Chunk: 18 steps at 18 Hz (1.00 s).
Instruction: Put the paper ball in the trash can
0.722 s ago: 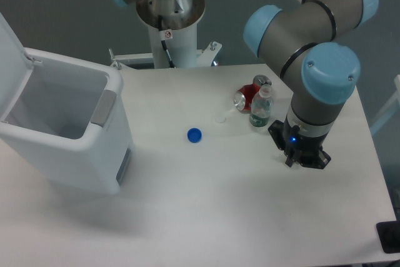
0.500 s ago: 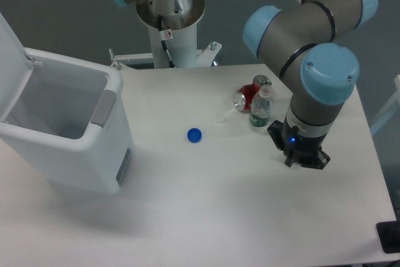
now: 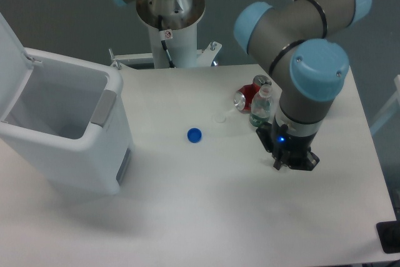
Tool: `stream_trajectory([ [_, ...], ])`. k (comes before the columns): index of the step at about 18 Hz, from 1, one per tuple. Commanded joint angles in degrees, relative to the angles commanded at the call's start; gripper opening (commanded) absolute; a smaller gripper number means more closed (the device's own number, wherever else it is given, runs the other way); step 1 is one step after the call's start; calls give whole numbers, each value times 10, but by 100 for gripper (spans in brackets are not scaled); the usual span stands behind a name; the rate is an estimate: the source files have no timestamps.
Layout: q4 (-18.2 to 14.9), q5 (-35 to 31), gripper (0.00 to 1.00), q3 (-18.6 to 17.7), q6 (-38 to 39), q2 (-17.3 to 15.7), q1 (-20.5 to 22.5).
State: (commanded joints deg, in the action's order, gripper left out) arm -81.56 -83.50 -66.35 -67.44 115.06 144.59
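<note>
gripper (image 3: 292,166): I'm hanging well above the table's (image 3: 206,204) right side, pointing down; can't tell if my fingers are parted or closed
paper ball: not showing anywhere, can't tell where
trash can (image 3: 65,129): sitting far left, lid standing open
blue cap (image 3: 194,134): lying mid-table
bottle (image 3: 261,109): standing beside red can (image 3: 248,97), just behind me

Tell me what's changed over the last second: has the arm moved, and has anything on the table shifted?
The arm has swung a little to the image left, carrying the gripper with it. Nothing visibly grasped or released; the fingers are hidden. The blue cap, bottle, red can and open trash can stayed put.
</note>
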Motion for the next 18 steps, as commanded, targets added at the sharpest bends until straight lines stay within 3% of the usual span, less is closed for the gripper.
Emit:
stream_trajectory([
  [3,0,38,0,-50,33,-66,-22],
  [7,1,107,0,-92,105,-128,-60],
  [15,5,196,0,-104,194,-216,-123],
  [18,6,199,0,-106,205,-232,-143],
])
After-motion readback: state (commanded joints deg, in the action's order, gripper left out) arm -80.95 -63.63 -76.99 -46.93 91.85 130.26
